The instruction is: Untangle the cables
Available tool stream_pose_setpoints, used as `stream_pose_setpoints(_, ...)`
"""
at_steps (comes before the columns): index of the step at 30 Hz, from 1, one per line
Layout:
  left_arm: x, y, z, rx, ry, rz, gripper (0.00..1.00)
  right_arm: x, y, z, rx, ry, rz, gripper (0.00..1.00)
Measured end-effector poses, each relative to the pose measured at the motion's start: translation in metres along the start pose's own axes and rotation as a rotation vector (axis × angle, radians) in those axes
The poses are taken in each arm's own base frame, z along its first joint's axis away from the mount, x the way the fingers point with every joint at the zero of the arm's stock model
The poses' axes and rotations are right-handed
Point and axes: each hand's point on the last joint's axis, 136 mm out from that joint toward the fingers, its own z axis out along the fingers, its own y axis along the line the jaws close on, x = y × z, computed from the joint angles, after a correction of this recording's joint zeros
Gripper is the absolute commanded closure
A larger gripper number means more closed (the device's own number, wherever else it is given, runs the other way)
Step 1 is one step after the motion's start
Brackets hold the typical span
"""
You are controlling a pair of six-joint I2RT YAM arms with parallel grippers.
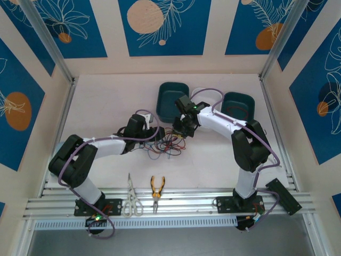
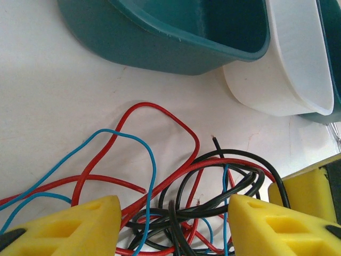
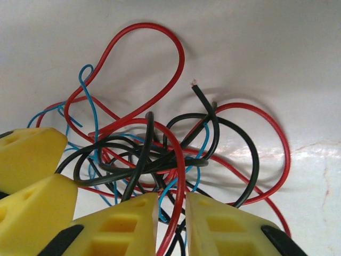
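**A:** Which step is this?

**B:** Getting a hold. The small tangle of thin red, blue and black cables lies mid-way across the white table. The right gripper is pinched almost closed on one red strand. The left gripper straddles the knot, fingers apart.

**A:** Next?

**B:** I'd judge the left should clamp a different strand, then both draw apart gently.

**A:** Bins?

**B:** A dark teal plastic bin, a white plastic bin and a second teal bin sit near the far edge. A red cable shows inside the right-hand teal one; nothing shows inside the others.
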Motion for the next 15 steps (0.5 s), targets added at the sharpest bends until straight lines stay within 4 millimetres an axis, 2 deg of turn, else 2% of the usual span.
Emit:
stream_pose_setpoints(2,0.0,0.0,0.0002,0.0,0.0,-0.002,0.48,0.0007,0.0022,0.0002,-0.009,0.003,-0.002,0.79)
stream_pose_setpoints(4,0.0001,-0.0001,0.0002,0.0,0.0,-0.003,0.51,0.0012,0.0042,0.0004,-0.015,0.003,-0.006,0.84)
stream_pose_setpoints(10,0.0001,-0.0002,0.0002,0.0,0.0,-0.003,0.69,0.004,0.007,0.0009,-0.021,0.009,-0.015,1.0)
stream_pose_setpoints(15,0.0004,0.0058,-0.0002,-0.033,-0.004,-0.004,0.82,0.0056,0.0045,-0.0044,-0.008,0.003,-0.034,1.0)
